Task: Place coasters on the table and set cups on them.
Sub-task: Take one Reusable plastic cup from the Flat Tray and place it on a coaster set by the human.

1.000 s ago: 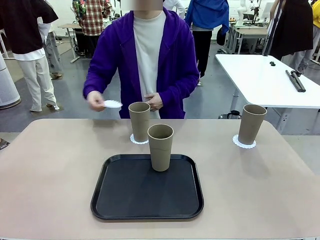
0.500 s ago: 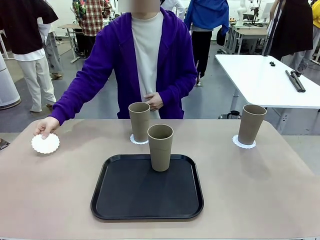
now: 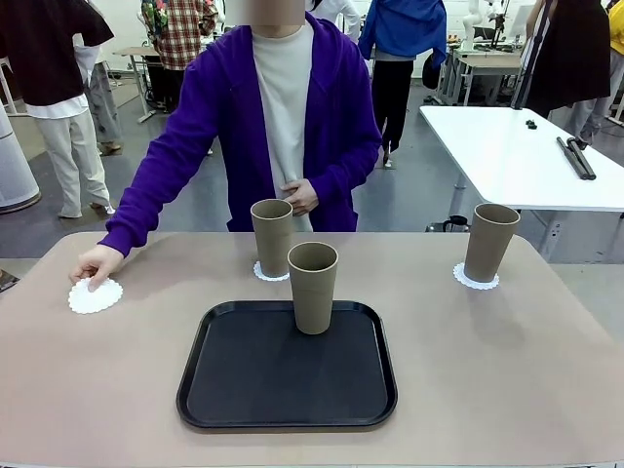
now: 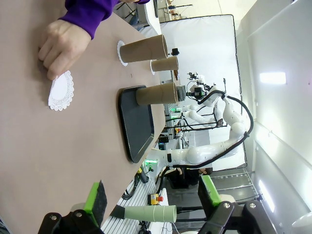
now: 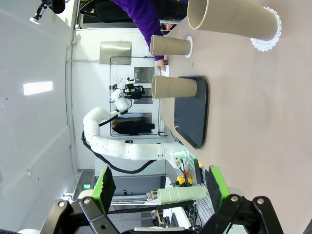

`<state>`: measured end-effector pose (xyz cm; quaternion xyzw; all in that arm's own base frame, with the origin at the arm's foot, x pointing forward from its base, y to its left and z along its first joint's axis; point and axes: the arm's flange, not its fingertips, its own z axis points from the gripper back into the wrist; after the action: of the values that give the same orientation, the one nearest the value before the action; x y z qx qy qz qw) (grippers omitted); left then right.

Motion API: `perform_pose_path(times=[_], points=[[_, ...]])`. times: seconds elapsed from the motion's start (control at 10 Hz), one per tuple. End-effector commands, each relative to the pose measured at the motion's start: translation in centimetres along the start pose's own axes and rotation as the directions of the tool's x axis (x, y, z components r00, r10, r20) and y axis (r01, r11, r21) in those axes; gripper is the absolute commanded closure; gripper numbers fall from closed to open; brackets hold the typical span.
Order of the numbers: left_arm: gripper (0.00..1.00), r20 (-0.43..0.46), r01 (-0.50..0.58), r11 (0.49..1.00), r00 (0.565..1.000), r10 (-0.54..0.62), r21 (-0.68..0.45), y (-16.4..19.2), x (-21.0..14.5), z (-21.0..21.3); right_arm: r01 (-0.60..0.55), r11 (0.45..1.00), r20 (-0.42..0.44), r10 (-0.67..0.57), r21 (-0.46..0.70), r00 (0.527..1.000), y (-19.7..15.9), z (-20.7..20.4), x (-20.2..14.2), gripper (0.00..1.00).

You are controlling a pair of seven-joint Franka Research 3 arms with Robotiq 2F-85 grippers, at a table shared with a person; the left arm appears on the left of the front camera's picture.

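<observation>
Holding the left fingers [image 4: 96, 202] wide open, gripping nothing. Holding the right fingers [image 5: 105, 187] wide open too, gripping nothing. Looking out at a hand [image 3: 97, 263] pressing a third coaster [image 3: 95, 297] flat on the counter [image 3: 507, 380], near its left edge. Finding two cups [image 3: 272, 237] standing on coasters [image 3: 475, 282], one at the far middle, one well off to the right. Finding one more cup [image 3: 313, 288] standing upright at the far end of the black tray [image 3: 244, 390], no coaster under it. Guessing at a light, stiff, smooth cup, easy to tip or let slip. Thinking of pinching it across the middle of its side, gently, then lifting straight up. Treating the coaster as thin, soft paper, likely sliding at any bump.
</observation>
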<state>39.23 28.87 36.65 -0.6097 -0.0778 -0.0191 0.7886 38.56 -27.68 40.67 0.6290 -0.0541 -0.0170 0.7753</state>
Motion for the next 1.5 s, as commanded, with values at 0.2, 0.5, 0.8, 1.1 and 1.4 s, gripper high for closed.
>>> perform_pose_path(times=[0.2,0.5,0.8,1.1,1.4], points=[[0.00,0.002,-0.003,1.000,1.000,0.003,0.006,-0.28,-0.02,0.15,0.004,1.000,0.007,-0.004,0.004,1.000,0.02,-0.04,0.03,0.00],[0.00,0.002,-0.003,1.000,1.000,0.003,0.006,-0.28,-0.02,0.15,0.004,1.000,0.007,-0.004,0.004,1.000,0.02,-0.04,0.03,0.00],[0.00,0.002,-0.003,1.000,1.000,0.003,0.006,-0.28,-0.02,0.15,0.004,1.000,0.007,-0.004,0.004,1.000,0.02,-0.04,0.03,0.00],[0.00,0.002,-0.003,1.000,1.000,0.003,0.006,-0.28,-0.02,0.15,0.004,1.000,0.007,-0.004,0.004,1.000,0.02,-0.04,0.03,0.00],[0.00,0.000,0.000,1.000,1.000,0.000,0.000,0.00,0.00,0.00,0.004,1.000,0.007,-0.004,0.004,1.000,0.02,-0.04,0.03,0.00]])
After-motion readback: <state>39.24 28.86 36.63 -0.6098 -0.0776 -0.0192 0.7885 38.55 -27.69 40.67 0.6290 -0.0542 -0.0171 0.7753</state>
